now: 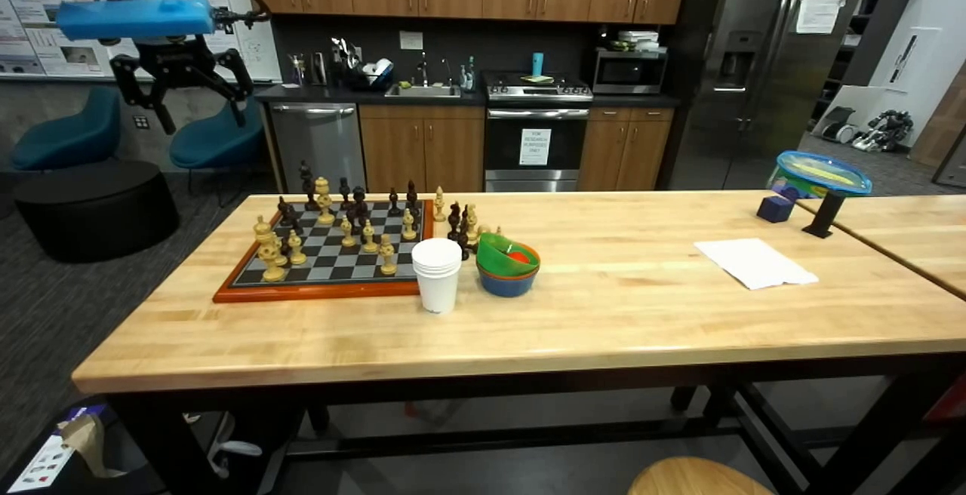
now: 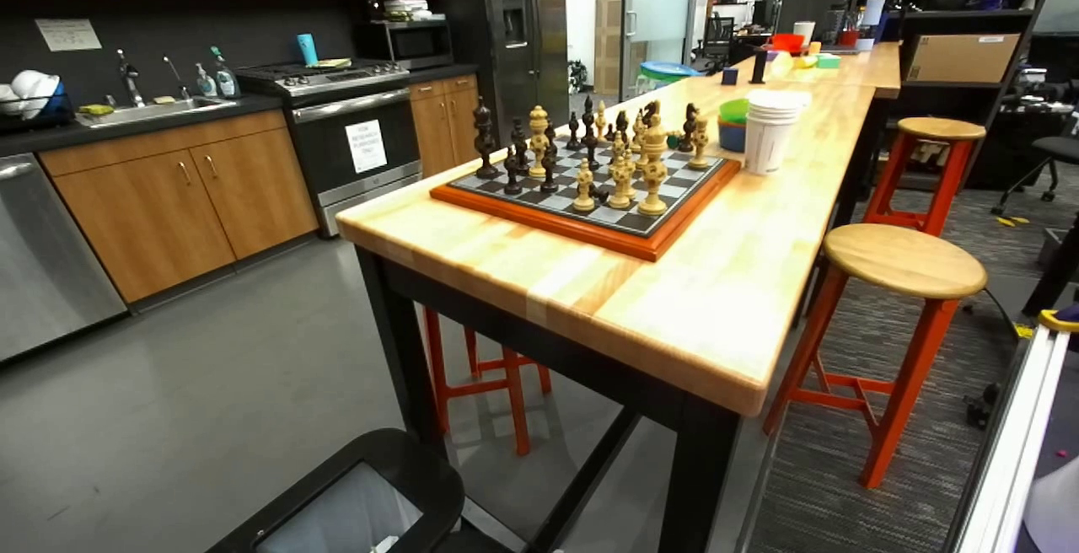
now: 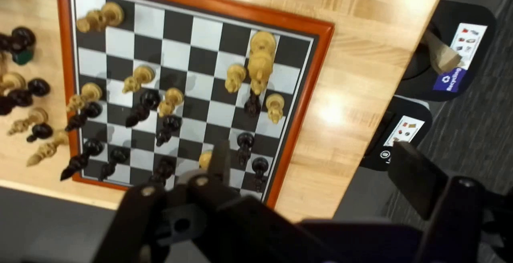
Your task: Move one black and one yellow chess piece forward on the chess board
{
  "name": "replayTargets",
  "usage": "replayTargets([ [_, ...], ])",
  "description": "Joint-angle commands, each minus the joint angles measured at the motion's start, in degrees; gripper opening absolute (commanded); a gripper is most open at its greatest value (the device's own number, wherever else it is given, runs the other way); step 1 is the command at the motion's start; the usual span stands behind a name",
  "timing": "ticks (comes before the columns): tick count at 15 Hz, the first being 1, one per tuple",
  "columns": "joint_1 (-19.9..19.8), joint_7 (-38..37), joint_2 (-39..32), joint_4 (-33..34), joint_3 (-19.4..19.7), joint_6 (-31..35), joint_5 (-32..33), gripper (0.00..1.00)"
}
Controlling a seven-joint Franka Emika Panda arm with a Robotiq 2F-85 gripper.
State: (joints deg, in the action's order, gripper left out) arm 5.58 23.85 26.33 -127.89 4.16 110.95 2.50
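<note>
The chess board (image 1: 324,291) lies flat on the wooden table, with a reddish-brown border; it also shows in an exterior view (image 2: 548,217) and in the wrist view (image 3: 304,114). Several black pieces (image 3: 245,144) and yellow pieces (image 3: 262,58) stand on it, mixed together; a tall yellow piece (image 2: 653,165) stands near a corner. More black and yellow pieces stand off the board beside one edge. My gripper (image 1: 204,121) is high above the table's left end, open and empty. In the wrist view its fingers (image 3: 310,152) are wide apart; one finger partly hides a yellow piece (image 3: 205,159).
Stacked white cups (image 1: 436,276) stand at the board's corner, close to a green bowl (image 1: 494,255) in a blue bowl (image 1: 507,284). White paper (image 1: 755,262), a dark box (image 1: 776,209), a black stand (image 1: 825,216) and a blue-lidded tub (image 1: 822,172) lie farther along the table.
</note>
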Motion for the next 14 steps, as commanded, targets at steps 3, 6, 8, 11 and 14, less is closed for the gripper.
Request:
replayTargets([
  [3, -0.4, 0.1, -7.1, 3.0, -1.8, 5.6, 0.4, 1.0],
  [6, -0.5, 0.1, -7.7, 3.0, -1.8, 5.5, 0.4, 1.0],
  [8, -0.5, 0.1, -6.7, 2.9, -1.7, 5.4, 0.5, 1.0],
  [11, -0.1, 4.2, -12.6, 7.6, -1.2, 6.2, 0.9, 1.0],
  [14, -0.2, 8.6, -20.0, 14.0, -1.3, 5.6, 0.6, 1.0],
])
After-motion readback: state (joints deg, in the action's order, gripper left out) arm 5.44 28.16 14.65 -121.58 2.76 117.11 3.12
